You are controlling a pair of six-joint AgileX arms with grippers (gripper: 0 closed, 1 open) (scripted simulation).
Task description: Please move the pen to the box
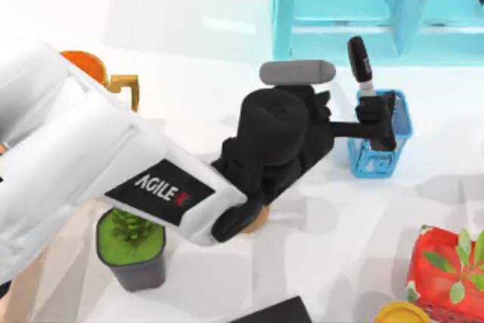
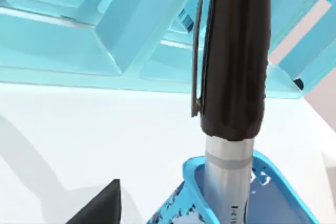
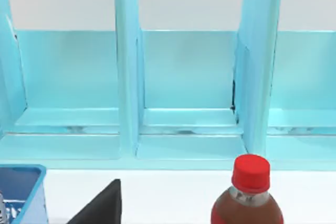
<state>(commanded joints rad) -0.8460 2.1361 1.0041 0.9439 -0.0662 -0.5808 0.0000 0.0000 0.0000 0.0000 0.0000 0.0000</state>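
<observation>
**Pen standing in the box, our left gripper open around it**

We are reaching our left arm (image 1: 113,164) across the table (image 1: 333,240) from the top view's left, and our left gripper (image 1: 376,122) is sitting over the blue box (image 1: 399,138) near the table's far right. The gripper's fingers are open around the pen (image 1: 361,64), clear of its pale barrel just above the box rim. The pen is standing nearly upright, black cap up, with its lower end down inside the box. In the left wrist view the pen (image 2: 231,66) is rising close in front of the camera, its cap clip facing us, and the grey barrel is dipping past the rim of the box (image 2: 273,174).

Behind the box a light-blue shelf (image 1: 340,5) is running along the back edge. The grey cylinder (image 1: 297,72) at the wrist is part of our left arm. A potted plant (image 1: 131,243) is standing at the near left, and a red carton (image 1: 446,270) at the near right.

The right wrist view is facing the shelf (image 3: 184,77), with a red-capped bottle (image 3: 249,192) near it; we cannot tell how our right gripper's fingers are standing.
</observation>
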